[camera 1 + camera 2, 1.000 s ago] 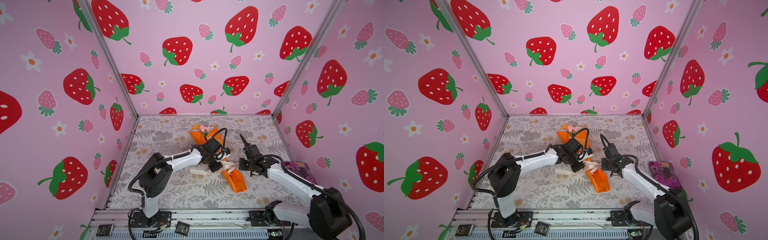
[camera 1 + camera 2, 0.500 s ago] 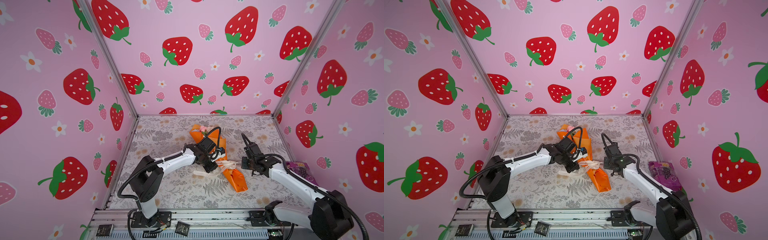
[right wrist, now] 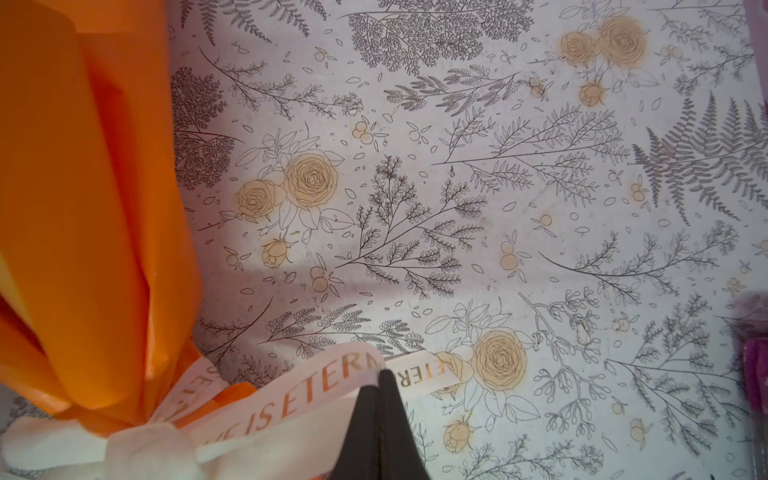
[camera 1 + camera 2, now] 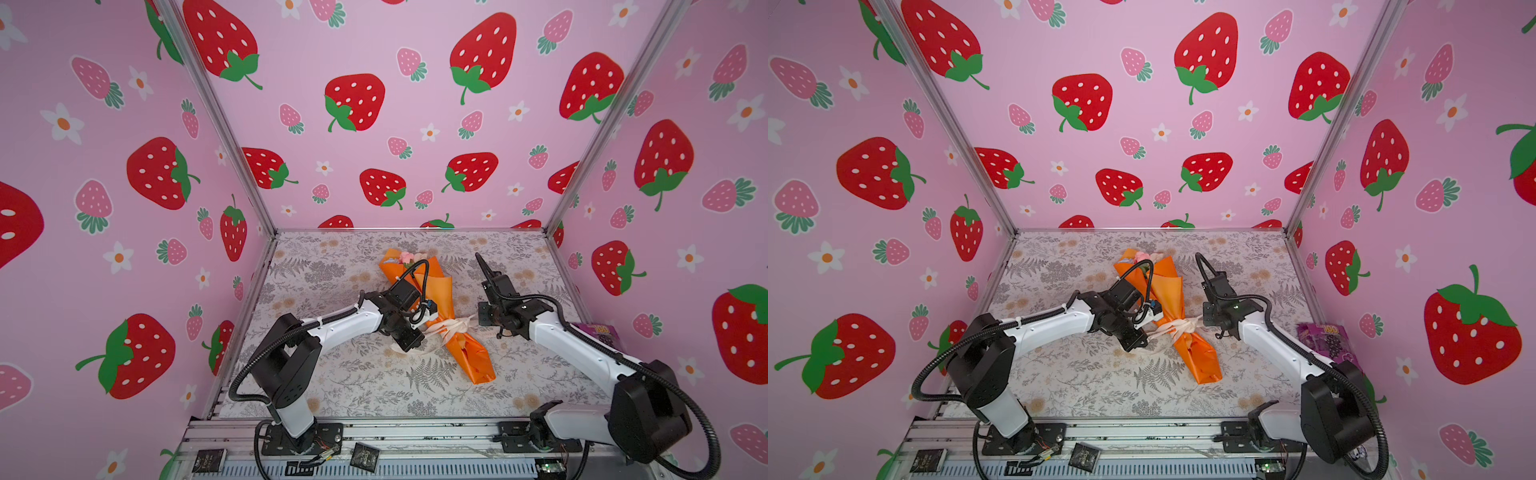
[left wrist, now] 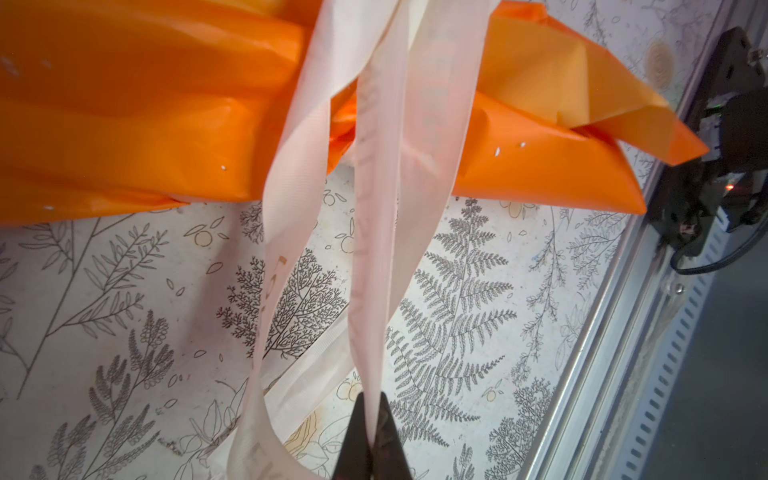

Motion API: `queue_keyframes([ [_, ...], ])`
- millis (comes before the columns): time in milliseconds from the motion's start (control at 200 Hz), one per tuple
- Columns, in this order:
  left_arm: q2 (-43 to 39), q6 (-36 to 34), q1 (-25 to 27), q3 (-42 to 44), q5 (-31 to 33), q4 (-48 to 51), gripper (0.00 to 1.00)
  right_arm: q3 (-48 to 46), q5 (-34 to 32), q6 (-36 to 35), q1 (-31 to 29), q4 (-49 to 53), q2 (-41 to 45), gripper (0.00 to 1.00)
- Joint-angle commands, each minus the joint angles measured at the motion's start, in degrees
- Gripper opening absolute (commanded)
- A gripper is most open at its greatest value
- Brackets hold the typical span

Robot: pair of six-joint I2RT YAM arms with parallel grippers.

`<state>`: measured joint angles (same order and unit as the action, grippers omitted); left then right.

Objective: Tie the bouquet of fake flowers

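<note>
left gripper (image 5: 369,432): jaws pressed together, pinching cream ribbon (image 5: 374,249) | right gripper (image 3: 379,415): jaws pinching ribbon tail, right of bouquet of fake flowers (image 4: 471,357)

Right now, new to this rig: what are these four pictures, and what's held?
Two white-and-black robot arms, each ending in a two-finger gripper, work inside a pink strawberry-print booth. Two pictures look down from two overhead cameras; two come from wrist cameras. On the leaf-print table cover lies the bouquet of fake flowers in an orange paper cone, a cream ribbon around its pinched middle. The left gripper and right gripper each pinch a ribbon strand. A purple packet lies at the right edge.
</note>
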<state>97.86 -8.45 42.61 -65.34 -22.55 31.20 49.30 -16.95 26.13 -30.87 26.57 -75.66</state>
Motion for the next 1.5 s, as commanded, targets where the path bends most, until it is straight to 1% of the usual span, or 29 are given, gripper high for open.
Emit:
queue_keyframes([
  [0,-1.3,1.0,-0.7,0.9,-0.3,1.6,0.00,1.9,-0.5,-3.1,0.5,-1.1,-1.1,0.00],
  [135,-1.5,2.5,-1.7,2.2,0.6,2.2,0.00,2.4,3.7,-3.9,1.4,-3.0,-2.1,0.00],
  [285,-2.7,3.9,-4.5,4.3,0.7,3.3,0.00,4.3,-1.4,-2.8,2.5,0.1,-5.0,0.00],
  [395,-2.8,3.6,-5.2,4.3,1.6,5.0,0.00,5.3,-3.1,-3.8,3.1,1.0,-6.2,0.00],
  [470,-3.0,3.8,-5.2,5.0,2.2,4.8,0.00,5.3,-1.1,-6.1,3.0,0.1,-6.3,0.00],
  [545,-3.0,4.3,-5.9,5.1,2.5,5.3,0.00,5.3,-2.7,-5.8,3.4,0.7,-6.3,0.00],
  [620,-3.4,5.0,-6.6,5.8,3.2,5.3,0.00,4.9,-2.6,-5.6,4.3,0.7,-6.5,0.00],
  [725,-3.7,6.1,-8.3,5.3,5.1,7.3,0.00,4.8,-1.0,-5.0,6.7,1.5,-7.8,0.00],
  [795,-4.9,6.2,-8.9,4.9,6.7,9.2,0.00,4.8,0.1,-5.7,7.7,1.6,-8.7,0.00],
  [855,-6.1,5.4,-9.3,5.6,8.5,9.0,0.00,4.6,1.3,-6.4,8.3,0.9,-9.1,0.00],
  [900,-6.4,5.5,-10.1,5.8,8.3,8.6,0.00,4.6,2.4,-6.5,8.6,0.5,-9.4,0.00],
  [1020,-5.4,6.0,-11.4,5.7,10.1,9.7,0.00,4.6,2.7,-6.7,8.9,0.2,-10.0,0.00],
  [1135,-4.8,6.0,-11.7,5.6,10.8,10.3,0.00,4.4,0.9,-6.9,9.1,-0.2,-9.7,0.00],
  [1220,-4.6,6.2,-11.9,5.9,12.5,10.3,0.00,4.4,-0.5,-6.7,9.5,-0.2,-9.9,0.00],
  [1336,-4.1,6.2,-12.4,5.8,13.7,10.6,0.00,4.2,1.8,-7.9,10.4,-0.6,-10.9,0.00],
  [1441,-3.2,6.1,-12.4,5.7,14.3,10.9,0.00,3.9,3.6,-7.3,11.8,-0.6,-12.0,0.00],
  [1456,-3.1,6.2,-12.5,5.7,15.9,10.9,0.00,3.8,3.6,-7.2,12.0,-0.6,-12.0,0.00],
  [1491,-2.8,6.3,-12.7,5.6,16.6,11.0,0.00,3.7,3.4,-7.1,12.3,-0.6,-12.1,0.00],
])
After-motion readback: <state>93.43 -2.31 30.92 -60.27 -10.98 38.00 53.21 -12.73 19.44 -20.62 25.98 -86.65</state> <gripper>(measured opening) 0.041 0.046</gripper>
